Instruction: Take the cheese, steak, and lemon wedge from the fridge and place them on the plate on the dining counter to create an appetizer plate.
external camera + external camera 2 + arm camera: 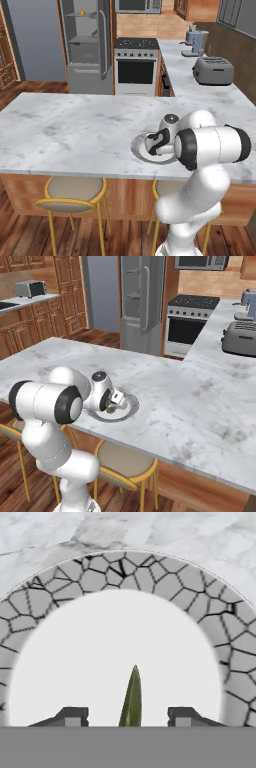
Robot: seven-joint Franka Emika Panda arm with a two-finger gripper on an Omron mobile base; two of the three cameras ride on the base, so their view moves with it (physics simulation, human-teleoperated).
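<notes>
Hand [127,717] low over plate [150,577] on dining worktop [75,130], near edge; fingers [70,716] spread, clear of lemon wedge [132,699] standing edge-up between them on the plate's white centre. Risk: wedge on its thin edge may topple or be nudged off-centre if a finger clips it on retreat. Plate otherwise bare; cheese and steak presumably not yet delivered. Fridge [87,45] open, far left.
</notes>
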